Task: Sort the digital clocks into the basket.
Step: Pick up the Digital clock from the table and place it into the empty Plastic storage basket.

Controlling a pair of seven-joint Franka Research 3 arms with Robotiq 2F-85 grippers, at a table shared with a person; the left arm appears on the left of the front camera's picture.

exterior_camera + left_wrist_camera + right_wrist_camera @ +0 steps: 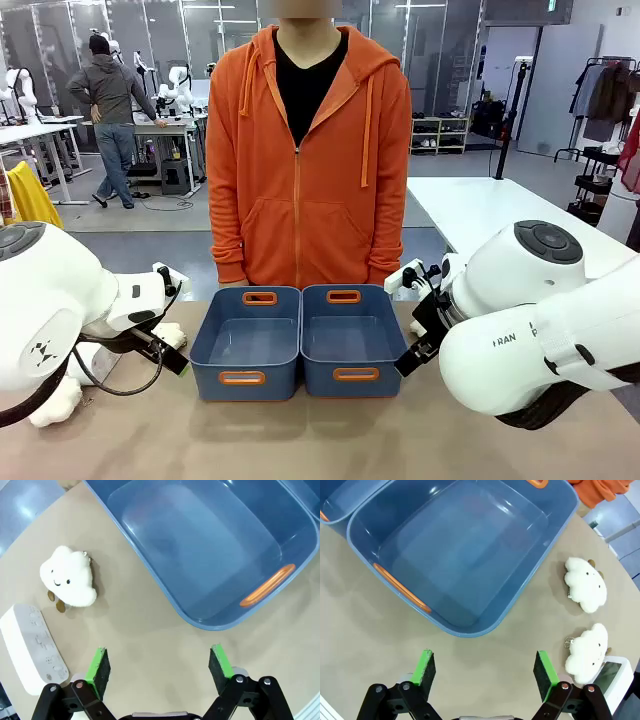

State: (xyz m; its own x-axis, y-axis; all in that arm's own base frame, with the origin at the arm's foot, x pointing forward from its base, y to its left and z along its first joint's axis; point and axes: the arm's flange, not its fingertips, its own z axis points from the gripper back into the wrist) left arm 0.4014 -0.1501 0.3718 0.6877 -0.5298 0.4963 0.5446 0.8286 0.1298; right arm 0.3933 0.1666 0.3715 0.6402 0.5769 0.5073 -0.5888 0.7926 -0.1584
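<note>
Baskets, two alike, blue-grey with orange handle slots, sit side by side mid-table before a person [300, 180] in an orange hoodie. Left basket [245, 392] and right basket [352, 390] are both empty.

Left gripper [162, 662] hangs over bare tabletop [150, 640] near the left basket, jaws wide, nothing between. First digital clock [32, 647] lies beside it, button side up, with a cloud plush [70, 577] near.

Right gripper [485, 667] is wide and empty too. Second digital clock [612, 677] lies just beside a second cloud plush [587, 647].

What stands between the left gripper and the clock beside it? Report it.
Nothing visible. The digital clock lies on bare table just off the open left gripper; the plush toy lies farther on, not between them.
</note>
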